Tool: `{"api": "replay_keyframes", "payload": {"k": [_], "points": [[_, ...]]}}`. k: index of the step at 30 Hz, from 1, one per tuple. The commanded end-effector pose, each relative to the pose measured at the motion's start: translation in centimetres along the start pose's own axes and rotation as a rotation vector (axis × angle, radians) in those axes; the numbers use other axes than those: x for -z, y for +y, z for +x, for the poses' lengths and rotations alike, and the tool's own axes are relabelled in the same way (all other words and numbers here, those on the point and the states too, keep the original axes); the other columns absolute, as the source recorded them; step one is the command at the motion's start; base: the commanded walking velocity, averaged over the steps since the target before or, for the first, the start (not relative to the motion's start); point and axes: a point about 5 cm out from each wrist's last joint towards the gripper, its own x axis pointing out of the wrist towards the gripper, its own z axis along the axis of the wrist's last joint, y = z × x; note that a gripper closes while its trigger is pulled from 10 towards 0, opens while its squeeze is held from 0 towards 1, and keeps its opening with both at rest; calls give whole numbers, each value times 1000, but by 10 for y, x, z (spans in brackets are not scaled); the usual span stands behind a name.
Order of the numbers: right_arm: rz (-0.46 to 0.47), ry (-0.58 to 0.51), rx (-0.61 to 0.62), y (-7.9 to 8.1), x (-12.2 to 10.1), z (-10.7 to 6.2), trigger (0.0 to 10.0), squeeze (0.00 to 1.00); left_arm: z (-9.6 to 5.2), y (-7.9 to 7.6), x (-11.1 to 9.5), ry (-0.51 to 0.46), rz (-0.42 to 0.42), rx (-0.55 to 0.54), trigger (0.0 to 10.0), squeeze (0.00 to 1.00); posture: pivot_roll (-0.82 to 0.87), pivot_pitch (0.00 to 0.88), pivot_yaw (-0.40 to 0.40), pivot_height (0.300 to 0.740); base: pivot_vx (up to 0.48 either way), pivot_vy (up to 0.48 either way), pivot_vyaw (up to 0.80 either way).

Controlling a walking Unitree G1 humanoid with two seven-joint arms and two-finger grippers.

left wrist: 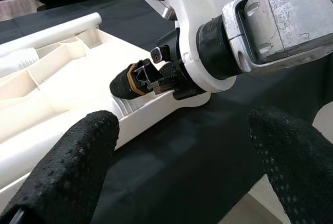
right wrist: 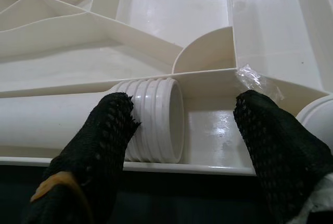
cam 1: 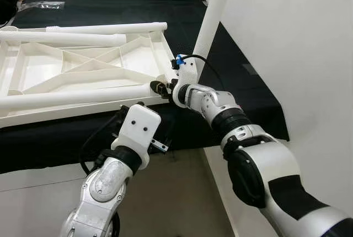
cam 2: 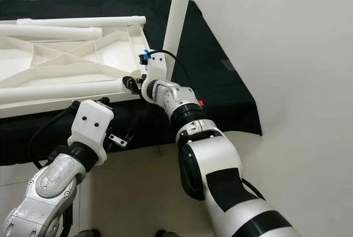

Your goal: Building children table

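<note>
Black textured fingers (right wrist: pixel 99 146) of the right claw (right wrist: pixel 182 146) stand wide around the threaded end of the white plastic table leg (right wrist: pixel 156 125), its long axis along the upturned white ribbed plastic tabletop (cam 1: pixel 83 63) on the black surface (cam 1: pixel 242 93); left claw (left wrist: pixel 177 166), wide, waits farther off.

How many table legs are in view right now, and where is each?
4. One leg stands upright at the tabletop's far right corner. Three lie on it: far edge, next to it, near edge by the right gripper.
</note>
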Motion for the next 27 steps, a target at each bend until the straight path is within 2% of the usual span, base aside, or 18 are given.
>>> {"api": "replay_keyframes", "payload": {"k": [1,5,6,10,18,23,27], "points": [[7,50,-14,1,8,2,10000,0,-1,-3,0,7,-2,6,10000,0,45,235,-175,740,0,0,0],[65,75,-68,6,11,2,10000,0,-1,-3,0,8,-4,4,10000,0,45,232,-179,740,0,0,0],[153,100,-190,17,10,1,10000,0,0,-2,0,8,-2,-1,10000,0,44,230,-181,740,0,0,0],[201,96,-250,20,5,-1,10000,0,0,-1,0,8,1,-7,10000,0,44,229,-183,740,0,0,0],[174,35,-220,12,-4,-3,10000,0,-1,-1,-1,5,2,-14,10000,0,42,226,-183,740,0,0,0],[150,0,-244,15,-10,-3,10000,0,-1,-1,-1,5,2,-16,10000,0,41,224,-181,740,0,0,0],[82,-24,-176,11,-5,0,10000,0,-1,-1,-1,3,1,-16,10000,0,43,218,-182,740,0,0,0]]}}
